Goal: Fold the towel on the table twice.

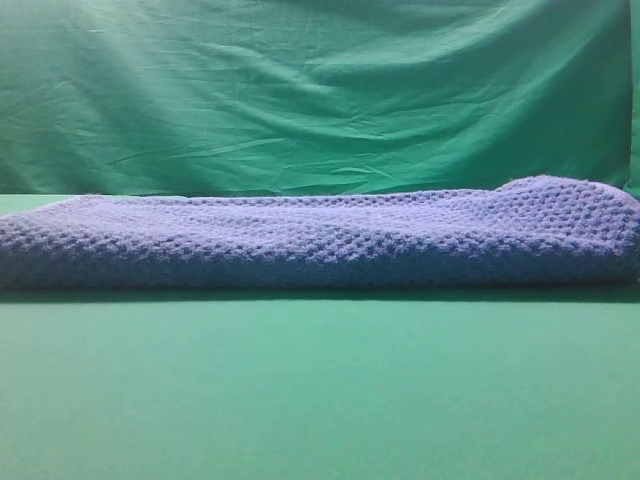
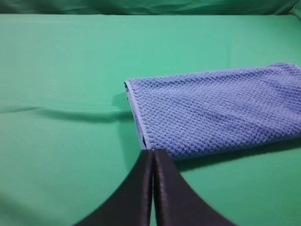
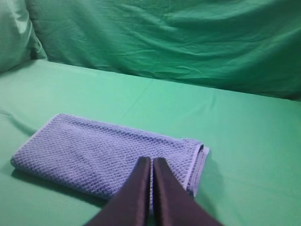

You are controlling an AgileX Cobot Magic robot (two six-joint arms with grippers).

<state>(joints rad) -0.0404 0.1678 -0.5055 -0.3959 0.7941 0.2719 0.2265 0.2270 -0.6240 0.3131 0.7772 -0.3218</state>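
One folded towel point(image 3: 103, 155) lies flat on the table point(image 3: 244, 150).

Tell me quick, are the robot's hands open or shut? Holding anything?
Left gripper: shut, fingers pressed together, holding nothing, just short of the towel.
Right gripper: shut, holding nothing, above the towel's near edge.

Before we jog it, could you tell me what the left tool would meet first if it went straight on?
Probably the towel: the shut left tool points at its near corner edge, though depth is unclear.
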